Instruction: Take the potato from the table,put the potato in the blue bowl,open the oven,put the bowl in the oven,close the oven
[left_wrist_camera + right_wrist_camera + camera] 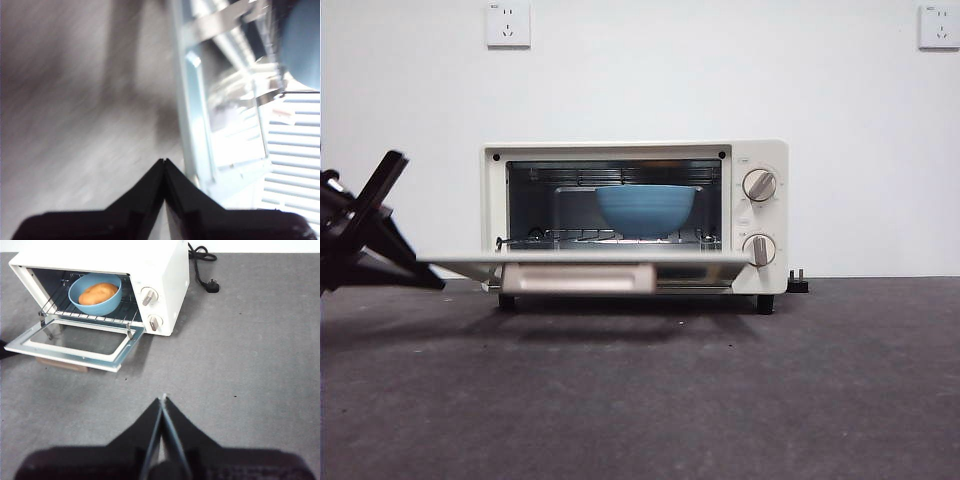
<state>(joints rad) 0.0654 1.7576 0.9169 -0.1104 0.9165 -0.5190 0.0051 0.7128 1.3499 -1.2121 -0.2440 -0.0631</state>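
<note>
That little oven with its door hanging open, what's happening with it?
A two-armed robot is loading the oven. The blue bowl sits on the rack inside with the potato in it. The door is folded down flat. The left gripper, jaws shut, is beside the door's edge, probably about to lift it closed. The right gripper, jaws shut, waits over the table.

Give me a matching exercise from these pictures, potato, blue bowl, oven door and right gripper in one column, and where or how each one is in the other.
Column one:
1. potato
2. blue bowl
3. oven door
4. right gripper

Column two:
A. lowered open, lying flat
B. on the oven's rack
C. shut, above the table, away from the oven
D. inside the bowl

Pairs: 1-D, 2-B, 3-A, 4-C
</note>
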